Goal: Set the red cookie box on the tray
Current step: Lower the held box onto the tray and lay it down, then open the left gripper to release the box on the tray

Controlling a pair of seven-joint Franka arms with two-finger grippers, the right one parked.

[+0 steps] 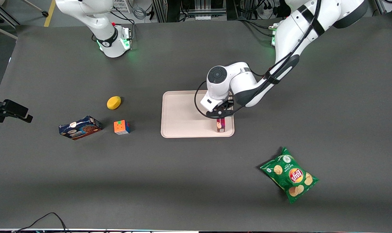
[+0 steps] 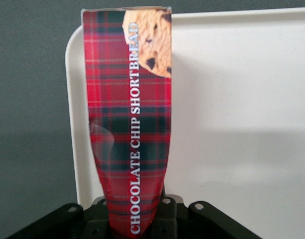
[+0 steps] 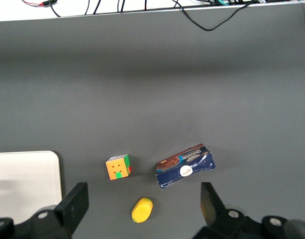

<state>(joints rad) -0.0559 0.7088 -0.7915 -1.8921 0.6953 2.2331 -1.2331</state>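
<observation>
Item: red cookie box (image 1: 220,125), pinched by gripper (image 1: 220,114) fingers.
Location: over tray (image 1: 183,113), at its 4 o'clock corner; advise lowering gently, landing inside the rim before spreading fingers.

A: Where does the front view sit?
B: High, looking down on the whole table (image 1: 53,181).
A: And the wrist views?
B: One sits close above the tray (image 2: 242,99), by the gripper (image 1: 220,113). The other shares the tray's (image 3: 23,174) corner.
</observation>
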